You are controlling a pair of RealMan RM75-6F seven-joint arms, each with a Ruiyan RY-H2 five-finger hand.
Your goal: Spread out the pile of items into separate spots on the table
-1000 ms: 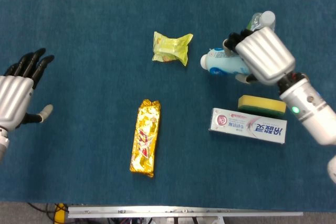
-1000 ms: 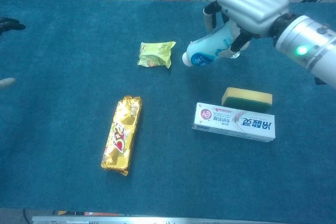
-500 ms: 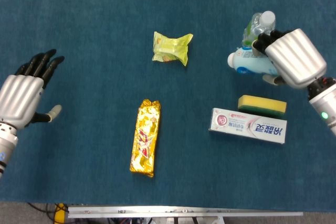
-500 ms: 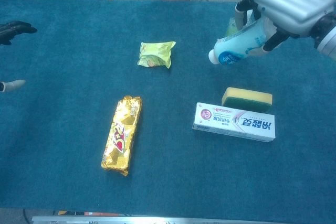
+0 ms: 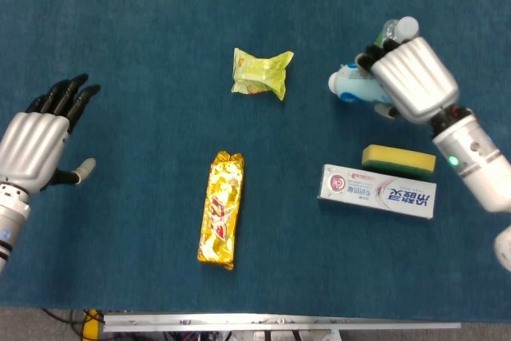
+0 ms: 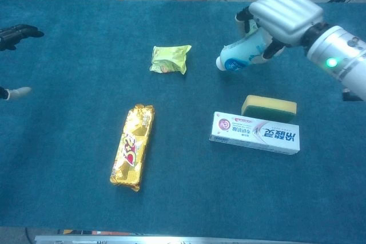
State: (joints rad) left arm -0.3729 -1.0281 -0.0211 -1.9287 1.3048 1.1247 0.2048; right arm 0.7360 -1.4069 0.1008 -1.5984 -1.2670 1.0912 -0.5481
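Nearest, lower centre, lies a gold snack bar (image 5: 221, 210); lower right, a toothpaste box (image 5: 378, 191) touches a yellow sponge (image 5: 398, 159). At left the left hand (image 5: 36, 143) hovers, fingers spread, holding nothing. Farther, a green packet (image 5: 261, 73) sits upper centre; upper right, the right hand (image 5: 409, 79) grips a blue-white bottle (image 6: 241, 55).

The right hand (image 5: 411, 79) was at the far right of the table, knuckles up, its dark fingers curled around a white and blue bottle (image 6: 243, 55) that it held lying sideways. Its silver forearm ran back toward the lower right, a green light glowing at the wrist. The left hand (image 5: 36, 146) hovered at the left edge, empty, fingers straight and spread, thumb out to the side.
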